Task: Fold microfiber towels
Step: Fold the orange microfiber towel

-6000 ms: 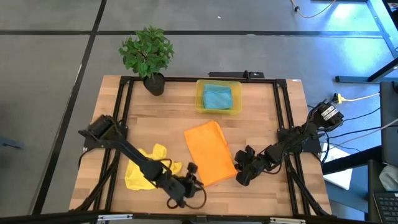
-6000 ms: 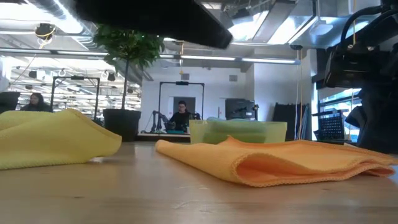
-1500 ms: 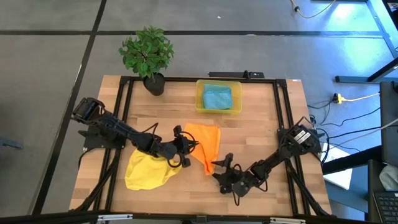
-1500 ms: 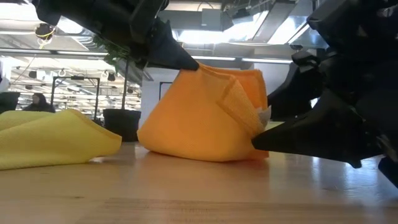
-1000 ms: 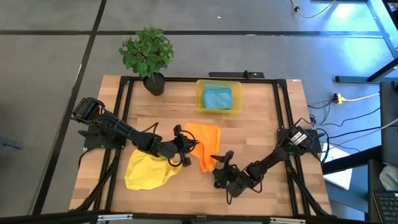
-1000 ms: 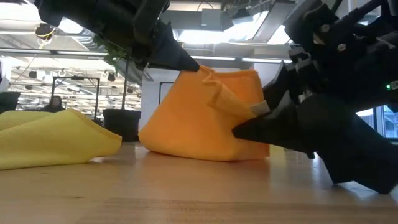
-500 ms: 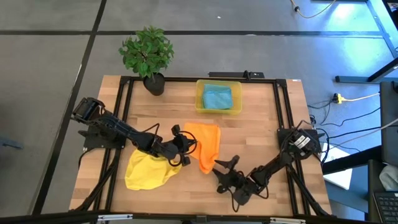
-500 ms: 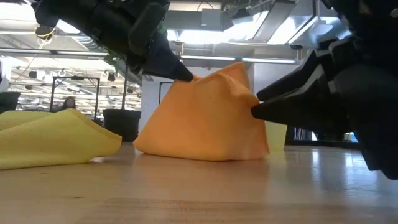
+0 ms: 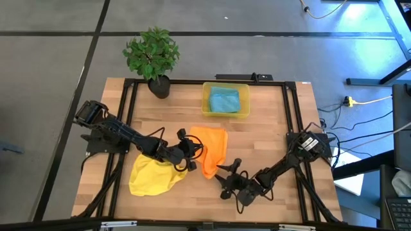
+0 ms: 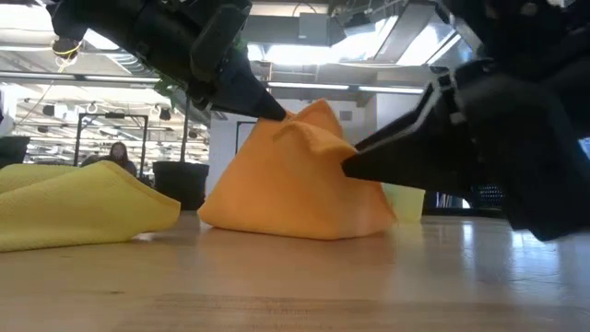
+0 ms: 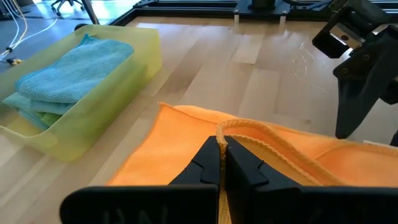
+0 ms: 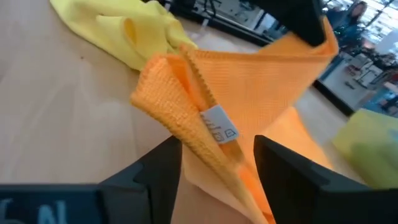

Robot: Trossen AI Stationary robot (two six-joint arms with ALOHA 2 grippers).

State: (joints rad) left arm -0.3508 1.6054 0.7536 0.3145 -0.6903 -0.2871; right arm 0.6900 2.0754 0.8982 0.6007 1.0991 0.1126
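An orange microfiber towel (image 9: 212,149) stands as a tent (image 10: 295,184), its lower edge on the table. My left gripper (image 9: 192,148) is shut on its raised top (image 10: 281,115). My right gripper (image 9: 222,179) is open at the towel's near right side. Its two fingers (image 12: 158,168) stand on either side of a folded corner bearing a white label (image 12: 217,127). A yellow towel (image 9: 153,176) lies crumpled on the table at the near left. A teal-blue towel (image 9: 225,101) lies folded in the yellow bin (image 9: 206,102). My left gripper pinches a hemmed edge (image 11: 231,127) of the orange towel between its two fingers. The fingers slant down at it from the table's left. The cloth hangs below them, slack, with its lower part on the table. One layer or several, I cannot tell. My right gripper has one fingertip (image 10: 348,168) against or just off the towel's right slope; whether it touches, I cannot tell.
A potted plant (image 9: 153,56) stands at the far left corner. The bin sits at the far middle (image 11: 134,62). Bare wood lies to the right of the orange towel (image 9: 270,141). Black frame rails run along the table's edges.
My right gripper drew back from the orange towel's folded corner toward the right, then came in to it again, rolling a little. The towel's raised top has changed from a broad crest with a flap sticking out to a single peak.
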